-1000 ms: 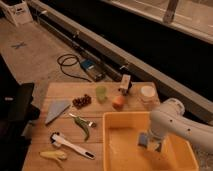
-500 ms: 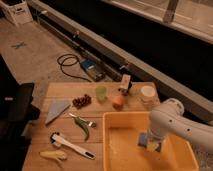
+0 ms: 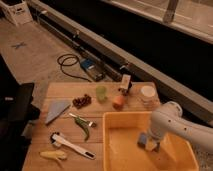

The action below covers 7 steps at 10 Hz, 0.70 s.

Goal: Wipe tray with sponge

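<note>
Inside the tray, toward its right half and nearer the back wall than the front, the gripper reaches straight down from the white arm with its jaws clamped on the sponge, a small blue-grey block that sits at or just above the yellow floor; whether it actually presses on the floor cannot be told. The sponge looks soft and light, so it should squash under the jaws and flex as it drags; a hold across its short sides, high enough to leave the lower face free, seems the sensible grip, and too much downward push would likely fold it or make it slip out. The tray itself looks like stiff, smooth plastic with raised walls, light enough that a hard sideways stroke might shove it across the wooden table. Left of the tray lie a green pepper, a white-handled tool and a grey wedge; behind the tray stand a pale green cup, an orange fruit and a white container, all well apart from the gripper
</note>
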Tool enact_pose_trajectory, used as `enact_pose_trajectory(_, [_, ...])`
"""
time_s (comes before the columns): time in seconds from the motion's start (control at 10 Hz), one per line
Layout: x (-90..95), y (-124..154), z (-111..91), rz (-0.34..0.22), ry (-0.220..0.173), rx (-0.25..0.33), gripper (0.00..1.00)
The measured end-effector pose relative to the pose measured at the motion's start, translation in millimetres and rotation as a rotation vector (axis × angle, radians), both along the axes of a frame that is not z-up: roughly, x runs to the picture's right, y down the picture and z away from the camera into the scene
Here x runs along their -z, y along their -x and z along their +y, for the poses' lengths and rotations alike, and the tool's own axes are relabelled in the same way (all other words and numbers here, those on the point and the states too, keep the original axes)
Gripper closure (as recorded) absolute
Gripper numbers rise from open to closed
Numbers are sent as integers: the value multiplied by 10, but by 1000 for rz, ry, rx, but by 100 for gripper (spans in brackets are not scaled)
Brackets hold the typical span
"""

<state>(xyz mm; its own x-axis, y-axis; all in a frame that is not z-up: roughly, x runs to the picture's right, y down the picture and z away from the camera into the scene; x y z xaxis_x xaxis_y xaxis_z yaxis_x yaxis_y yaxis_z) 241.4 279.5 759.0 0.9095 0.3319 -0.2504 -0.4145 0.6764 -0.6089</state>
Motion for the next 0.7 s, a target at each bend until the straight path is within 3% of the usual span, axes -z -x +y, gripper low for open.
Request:
enact_pose_trajectory(0.5, [-48, 103, -193, 6, -42, 34, 100])
enact_pose_trajectory(0.7, [-87, 265, -214, -43, -39, 35, 100])
